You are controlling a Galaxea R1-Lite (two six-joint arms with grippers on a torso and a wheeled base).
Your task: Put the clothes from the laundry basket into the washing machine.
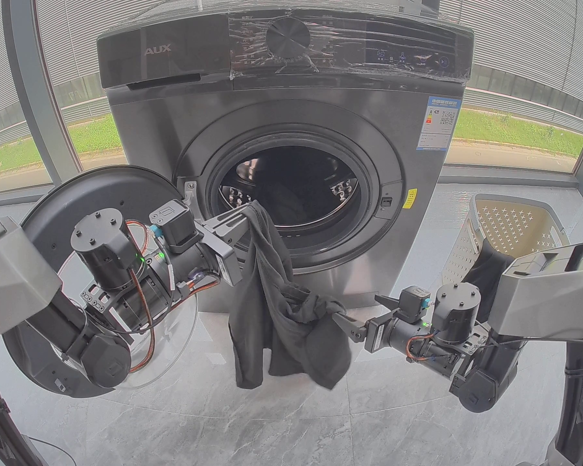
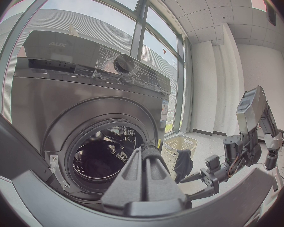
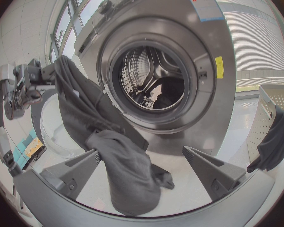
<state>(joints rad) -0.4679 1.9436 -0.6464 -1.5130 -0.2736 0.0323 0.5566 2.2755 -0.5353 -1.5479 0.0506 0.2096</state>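
Note:
A dark grey garment (image 1: 275, 305) hangs in front of the washing machine (image 1: 285, 137), below its open drum (image 1: 291, 186). My left gripper (image 1: 243, 218) is shut on the garment's top edge at the drum's lower left rim; its fingers (image 2: 148, 171) pinch the fabric. My right gripper (image 1: 343, 321) is open at the garment's lower bunch, and the cloth (image 3: 129, 171) hangs between its spread fingers (image 3: 85, 164), touching one. The laundry basket (image 1: 518, 228) stands at the right with another dark garment (image 1: 489, 273) draped over its rim. Dark clothes (image 3: 168, 92) lie inside the drum.
The round machine door (image 1: 91, 202) stands open to the left, behind my left arm. Grey floor tiles (image 1: 369, 422) spread in front. Windows and a metal frame post (image 1: 29, 79) stand behind the machine.

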